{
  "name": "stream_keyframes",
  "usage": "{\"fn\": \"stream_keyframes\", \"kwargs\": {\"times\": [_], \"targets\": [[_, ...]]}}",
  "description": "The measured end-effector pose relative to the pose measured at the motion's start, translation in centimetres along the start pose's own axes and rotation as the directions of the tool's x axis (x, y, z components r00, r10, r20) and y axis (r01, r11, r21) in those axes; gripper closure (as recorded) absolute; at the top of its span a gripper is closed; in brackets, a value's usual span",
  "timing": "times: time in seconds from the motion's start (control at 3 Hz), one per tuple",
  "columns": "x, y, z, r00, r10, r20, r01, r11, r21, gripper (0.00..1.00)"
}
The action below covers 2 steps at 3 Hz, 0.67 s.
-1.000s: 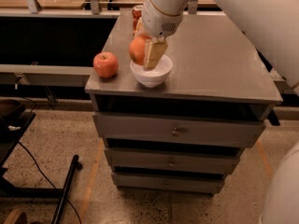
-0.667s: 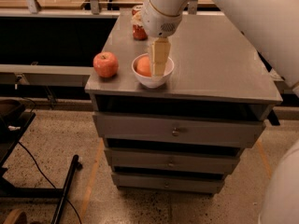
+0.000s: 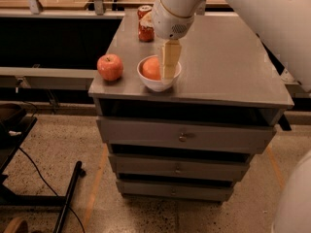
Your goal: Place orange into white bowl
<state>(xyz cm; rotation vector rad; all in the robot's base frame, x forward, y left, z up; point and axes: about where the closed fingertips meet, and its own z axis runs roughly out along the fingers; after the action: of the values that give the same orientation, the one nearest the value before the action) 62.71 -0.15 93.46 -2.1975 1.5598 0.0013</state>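
**Apple** (image 3: 110,67): red, stem dimple up. It stands on the counter (image 3: 228,67) near the front left corner, at 9 o'clock from the bowl, near it but apart. Not part of the task.

**Can** (image 3: 146,25): red, upright. It is at about 12 o'clock from the bowl, toward the back of the counter and well apart from it. Not part of the task.

**Orange** (image 3: 150,68): lies inside the white bowl, in the 9 o'clock half of the hollow. Its top shows above the rim, and its 3 o'clock side is hidden behind the gripper.

**White bowl** (image 3: 153,84): upright on the counter, close to the front edge and left of the middle. It holds the orange and nothing else that shows.

**Gripper** (image 3: 167,72): hangs at a slant above the bowl, at the 3 o'clock side of the orange. It is open and has let go of the fruit.

**Arm** (image 3: 252,13): white, enters from 1 o'clock and ends above the bowl.

**Status**: the orange is in the bowl, so the placing looks as good as done. What is likely left is for the gripper to move away without tipping the bowl.
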Motion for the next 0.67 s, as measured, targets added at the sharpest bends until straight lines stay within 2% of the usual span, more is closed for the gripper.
{"fn": "stream_keyframes", "kwargs": {"times": [0.33, 0.67], "targets": [[2.4, 1.2, -2.5, 0.997, 0.071, -0.019, -0.07, 0.9959, 0.057, 0.0], [5.3, 2.7, -5.5, 0.974, 0.195, -0.115, -0.184, 0.9782, 0.096, 0.0]]}}
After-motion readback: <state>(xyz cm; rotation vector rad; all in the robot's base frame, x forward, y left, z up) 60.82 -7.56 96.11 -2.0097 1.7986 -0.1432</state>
